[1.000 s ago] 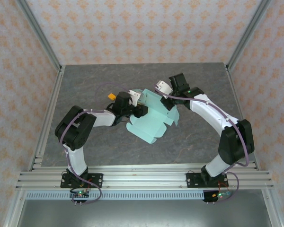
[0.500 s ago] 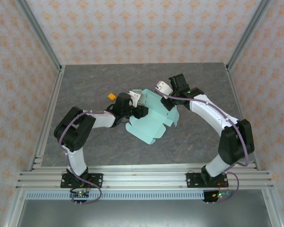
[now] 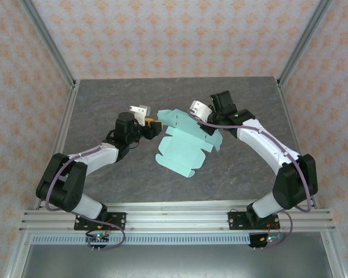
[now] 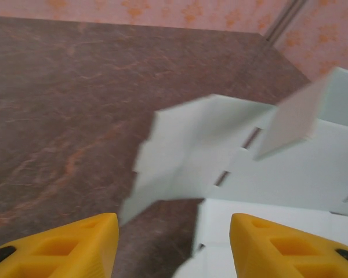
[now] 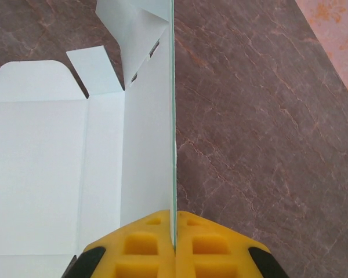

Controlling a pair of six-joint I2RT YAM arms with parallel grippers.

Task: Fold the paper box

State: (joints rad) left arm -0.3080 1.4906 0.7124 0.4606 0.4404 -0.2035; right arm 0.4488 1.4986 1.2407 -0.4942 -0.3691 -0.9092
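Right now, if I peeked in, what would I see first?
A big mint-green paper box, mostly flat, lies in the middle of the grey table. The right gripper pinches one panel standing upright at its far side, and the left gripper hovers open beside its left flaps.

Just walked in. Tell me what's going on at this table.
Two robot arms are folding a pale mint-green die-cut card sheet on the grey stone-patterned table. The right arm's yellow fingers are shut on one side panel, holding it upright. The left arm's yellow fingers are open beside the sheet's far-left corner, gripping nothing. Most of the sheet lies flat.
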